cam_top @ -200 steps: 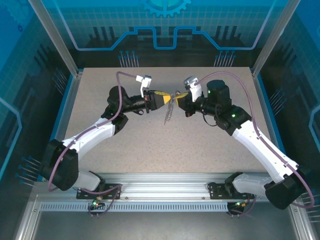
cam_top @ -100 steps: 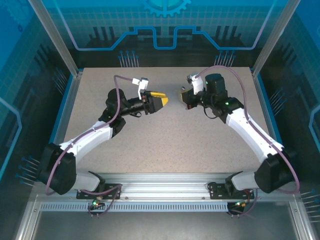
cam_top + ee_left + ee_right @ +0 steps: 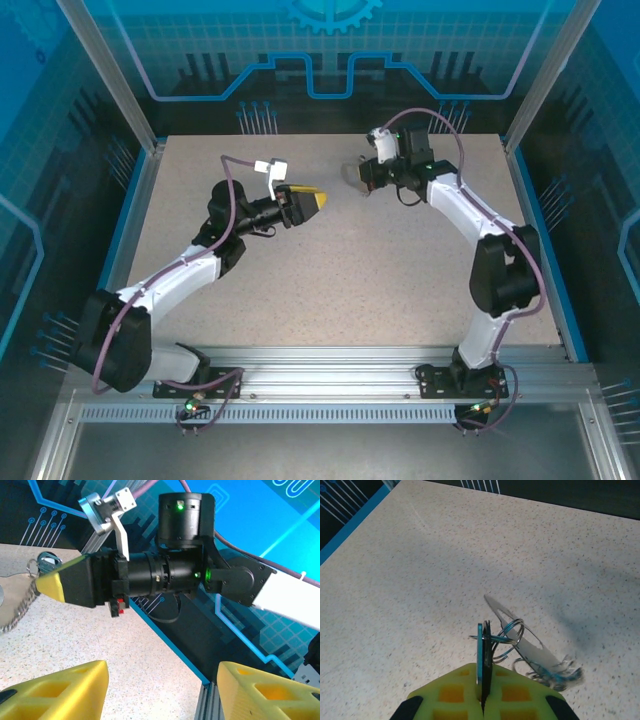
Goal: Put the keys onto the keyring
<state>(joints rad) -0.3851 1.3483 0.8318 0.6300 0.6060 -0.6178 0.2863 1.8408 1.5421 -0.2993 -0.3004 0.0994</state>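
The right tool [image 3: 483, 681] is clamped shut on the keyring [image 3: 481, 652]. In the right wrist view the loop stands edge-on between the yellow pads, and its long axis runs straight up the frame, out past the fingertips. Silvery rings [image 3: 509, 631] thread through it at mid-frame. A flat metal tag [image 3: 520, 636] and a blurred fringe of small pieces [image 3: 555, 672] trail off to the lower right, above the speckled desk [image 3: 395, 580]. Whether the key is already in that bunch I cannot tell; the view is too edge-on.

The left tool [image 3: 162, 685] stands open with nothing between its fingers. In the left wrist view the right tool's yellow tip [image 3: 50, 586] sits at the left edge, with the chain [image 3: 17, 612] hanging beneath it, well off to the left of the open gap.

From above, the right tool [image 3: 358, 183] is right of centre and the left tool [image 3: 312, 200] is just lower and to its left. They point at each other, with bare desk between them.

The right arm has the load. Any handover probably depends on the left tool closing that gap along the loop's axis.
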